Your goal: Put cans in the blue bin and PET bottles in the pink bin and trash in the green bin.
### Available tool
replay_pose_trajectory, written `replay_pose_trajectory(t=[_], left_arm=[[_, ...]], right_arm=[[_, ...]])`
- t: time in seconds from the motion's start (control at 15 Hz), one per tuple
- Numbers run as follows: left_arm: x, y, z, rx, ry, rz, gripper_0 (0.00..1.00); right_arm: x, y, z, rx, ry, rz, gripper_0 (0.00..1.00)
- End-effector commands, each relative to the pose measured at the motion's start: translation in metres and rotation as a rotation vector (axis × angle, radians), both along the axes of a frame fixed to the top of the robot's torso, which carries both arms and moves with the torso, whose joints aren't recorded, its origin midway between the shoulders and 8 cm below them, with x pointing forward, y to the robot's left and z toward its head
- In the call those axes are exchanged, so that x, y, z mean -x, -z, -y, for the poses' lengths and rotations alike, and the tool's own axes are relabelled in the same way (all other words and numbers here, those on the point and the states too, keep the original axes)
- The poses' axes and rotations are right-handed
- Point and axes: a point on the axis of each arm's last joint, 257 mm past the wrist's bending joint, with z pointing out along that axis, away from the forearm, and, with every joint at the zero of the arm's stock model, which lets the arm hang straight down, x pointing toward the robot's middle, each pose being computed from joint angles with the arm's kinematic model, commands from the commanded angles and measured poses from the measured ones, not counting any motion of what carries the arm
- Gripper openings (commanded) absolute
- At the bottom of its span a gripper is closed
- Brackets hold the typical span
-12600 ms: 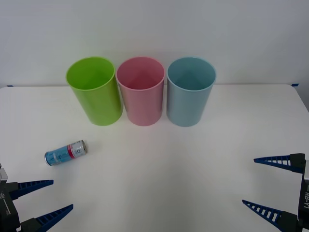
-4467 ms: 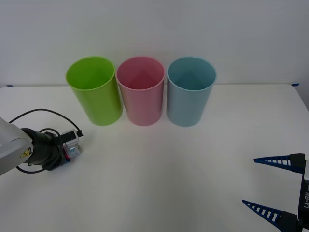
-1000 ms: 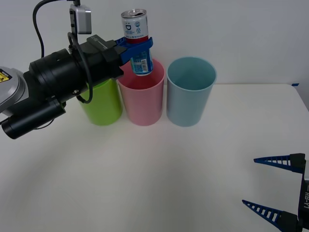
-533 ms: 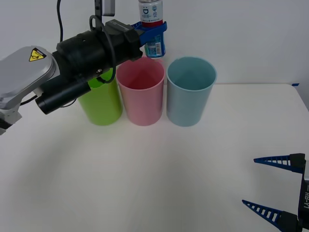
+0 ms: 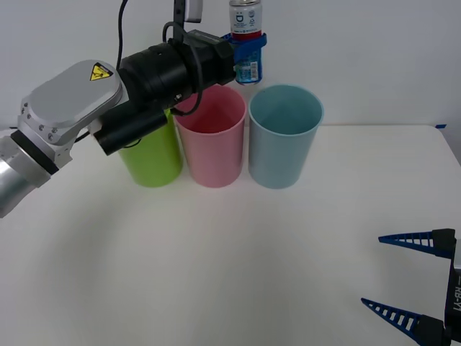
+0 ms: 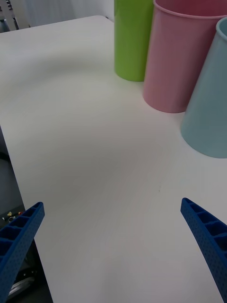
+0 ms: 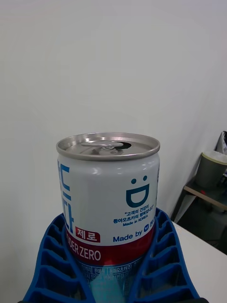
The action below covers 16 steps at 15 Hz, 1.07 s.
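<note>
The left gripper [image 5: 248,52] pinches the can [image 5: 245,29] upright, high between the pink bin [image 5: 212,144] and blue bin [image 5: 284,144]; the right gripper [image 5: 408,277] waits spread over the table [image 5: 238,259].

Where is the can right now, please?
In the front view, the can is held upright in the left gripper, above the gap between pink bin and blue bin.
</note>
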Motion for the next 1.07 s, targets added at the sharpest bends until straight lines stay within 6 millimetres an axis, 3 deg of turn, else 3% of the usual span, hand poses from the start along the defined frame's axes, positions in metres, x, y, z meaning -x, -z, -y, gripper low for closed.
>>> replay_pose_trajectory(t=[0.07,0.33,0.67,1.07], left_arm=[[-0.002,0.015,0.008,-0.032,0.009,-0.030,0.00],[-0.012,0.024,0.022,-0.069,0.010,-0.048,0.00],[-0.034,0.036,0.054,-0.114,-0.007,-0.071,0.00],[-0.042,0.056,0.064,-0.159,-0.020,-0.097,0.00]], right_arm=[[0.000,0.000,0.000,0.000,0.000,0.000,1.00],[0.000,0.000,0.000,0.000,0.000,0.000,1.00],[0.000,0.000,0.000,0.000,0.000,0.000,1.00],[0.000,0.000,0.000,0.000,0.000,0.000,1.00]])
